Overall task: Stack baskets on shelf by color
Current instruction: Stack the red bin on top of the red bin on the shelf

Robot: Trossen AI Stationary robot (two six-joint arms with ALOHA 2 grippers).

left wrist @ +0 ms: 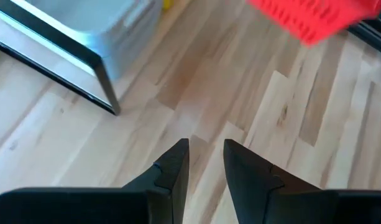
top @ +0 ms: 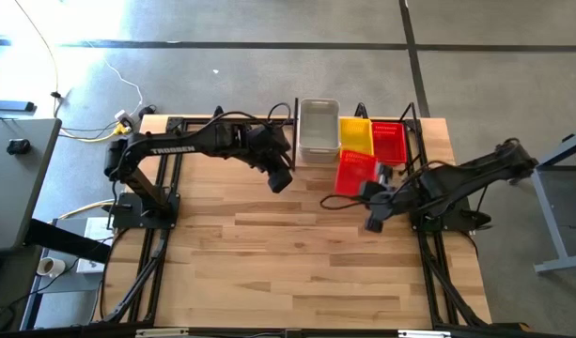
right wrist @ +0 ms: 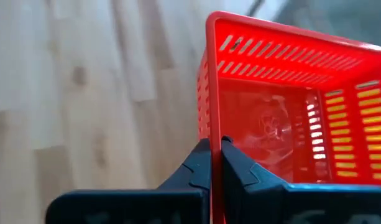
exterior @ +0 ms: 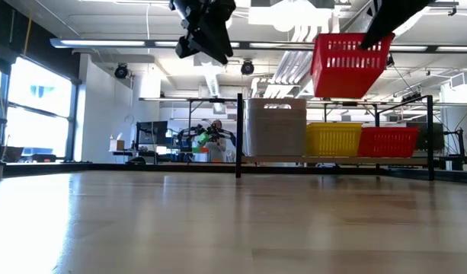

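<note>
The right gripper (right wrist: 215, 163) is clamped on the near wall of a red basket (exterior: 350, 64), its two fingers pinching the thin rim with the wall between them, and it holds the basket in the air well above the table (top: 297, 253); in the low view this basket hangs tilted, higher than everything on the shelf (exterior: 336, 160), and in the high view it sits just in front of the rack, between the yellow and red stacks and the right arm's wrist. The shelf stands along the far edge of the table, its black posts upright, and it carries three groups side by side: a whitish-clear stack of baskets (top: 318, 130) at the left end, a yellow stack (exterior: 334, 139) in the middle and a red basket on the shelf (exterior: 388, 141) at the right end; how many baskets make up each group I cannot tell. The left gripper (left wrist: 206, 163) hangs over bare wood near the left end of the shelf, beside the clear stack, its fingers parted by a narrow gap with nothing between them; in its own view the lifted red basket shows farther off, and the corner post of the rack with the clear stack behind it lies off to one side. In the low view, the room beyond the table shows desks and ceiling lights
</note>
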